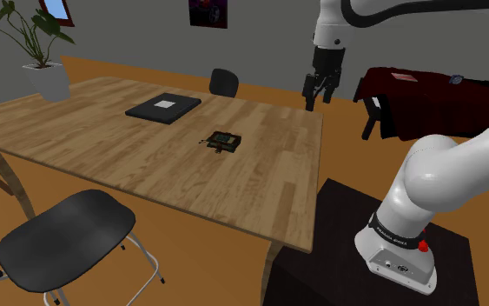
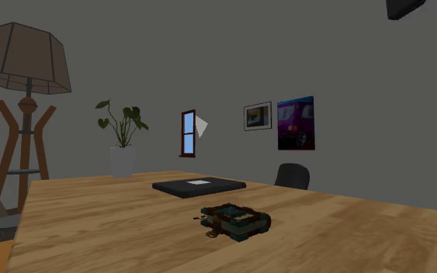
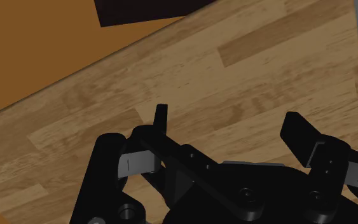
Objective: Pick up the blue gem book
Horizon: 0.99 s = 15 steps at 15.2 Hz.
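Note:
A small dark teal book [image 1: 222, 140] with a brown clasp lies flat near the middle of the wooden table [image 1: 103, 139]. In the second exterior view the book [image 2: 236, 220] lies in front of a flat black slab. My black gripper [image 1: 319, 93] hangs high over the table's far edge, up and to the shoulder view's right of the book and well apart from it. In the wrist view the gripper [image 3: 229, 124] is open with nothing between its fingers [image 3: 161, 118], and bare table planks [image 3: 247, 70] lie below.
A flat black slab with a white label [image 1: 164, 107] lies behind the book. Black chairs stand at the near side [image 1: 64, 239] and far side [image 1: 224, 82]. A potted plant [image 1: 47, 78] and a floor lamp [image 2: 24, 62] stand at the table's end. A dark red-covered table [image 1: 425, 96] is on the shoulder view's right.

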Motion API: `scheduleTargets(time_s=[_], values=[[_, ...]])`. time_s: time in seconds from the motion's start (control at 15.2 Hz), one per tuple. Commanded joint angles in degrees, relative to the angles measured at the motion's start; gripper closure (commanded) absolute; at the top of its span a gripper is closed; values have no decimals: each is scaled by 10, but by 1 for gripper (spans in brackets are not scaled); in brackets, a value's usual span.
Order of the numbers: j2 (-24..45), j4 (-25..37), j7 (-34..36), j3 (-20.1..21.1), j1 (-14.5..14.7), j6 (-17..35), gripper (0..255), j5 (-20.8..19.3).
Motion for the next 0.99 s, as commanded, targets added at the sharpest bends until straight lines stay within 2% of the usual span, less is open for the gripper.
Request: scheduleTargets(time_s=[0.0, 0.46, 0.92], values=[[0, 0, 0, 0, 0, 0, 0, 0], [152, 50, -84, -30, 19, 103, 0, -17], [310, 137, -167, -46, 35, 176, 0, -16]])
